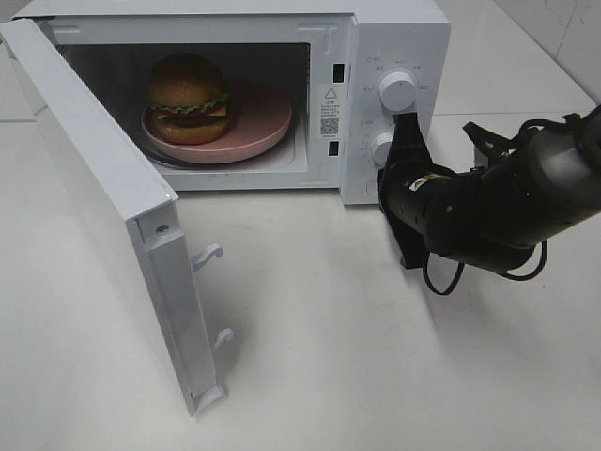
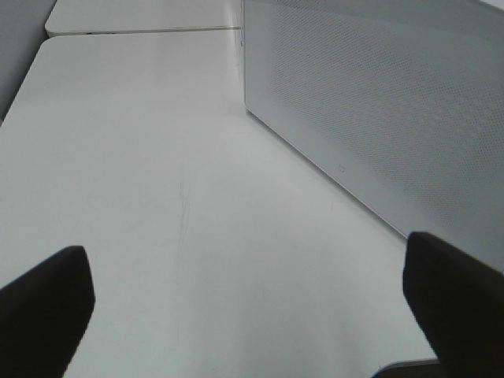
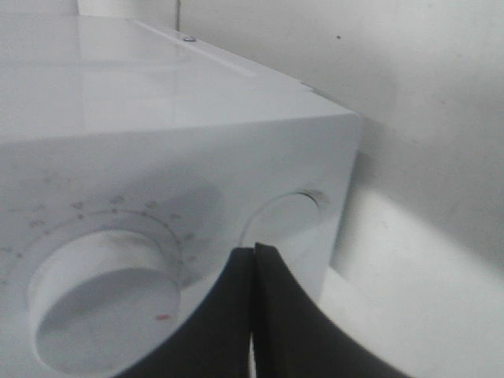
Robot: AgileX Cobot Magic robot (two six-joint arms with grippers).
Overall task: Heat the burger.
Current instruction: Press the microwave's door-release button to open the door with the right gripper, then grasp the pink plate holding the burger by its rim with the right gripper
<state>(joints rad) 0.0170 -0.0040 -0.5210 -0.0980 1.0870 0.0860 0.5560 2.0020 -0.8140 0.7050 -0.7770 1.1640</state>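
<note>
The burger [image 1: 188,99] sits on a pink plate [image 1: 268,117] inside the white microwave [image 1: 394,38], whose door [image 1: 94,188] stands wide open to the left. My right gripper [image 1: 407,120] is shut and empty, its tip at the control panel by the round button below the lower knob [image 1: 382,148]. In the right wrist view the closed fingers [image 3: 236,315] point at the round button beside a knob. My left gripper [image 2: 250,272] is open and empty over the table; it is out of the exterior high view.
The open door shows in the left wrist view as a dotted panel [image 2: 378,102] to one side of the left gripper. Two latch hooks [image 1: 208,254] stick out from the door's edge. The white table [image 1: 329,357] lies in front of the microwave.
</note>
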